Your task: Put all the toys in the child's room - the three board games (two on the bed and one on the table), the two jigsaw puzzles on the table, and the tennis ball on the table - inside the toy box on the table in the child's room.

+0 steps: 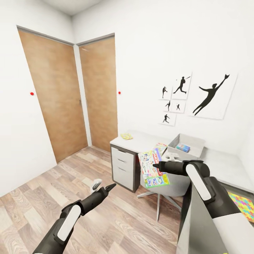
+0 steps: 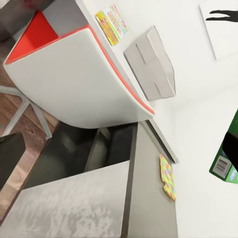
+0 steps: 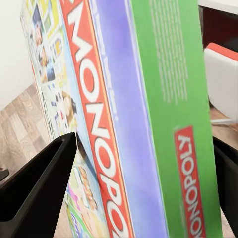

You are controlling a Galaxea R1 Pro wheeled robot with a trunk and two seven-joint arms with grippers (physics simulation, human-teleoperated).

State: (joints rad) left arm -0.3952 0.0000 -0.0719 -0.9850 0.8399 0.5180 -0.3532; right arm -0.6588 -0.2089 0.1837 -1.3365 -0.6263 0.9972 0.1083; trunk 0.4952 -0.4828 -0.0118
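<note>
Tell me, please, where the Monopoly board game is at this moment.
The Monopoly board game is clamped in the right gripper, held upright in the air in front of the white chair, short of the toy box on the table.

MONOPOLY board game (image 1: pixel 152 168): held on edge, centre of head view. Toy box (image 1: pixel 187 146): grey, on the table (image 1: pixel 143 140) at right of centre, blue board game (image 1: pixel 183 147) inside. Jigsaw puzzles: one (image 1: pixel 126 136) on the table's left end, another (image 1: pixel 242 205) at lower right.
</note>
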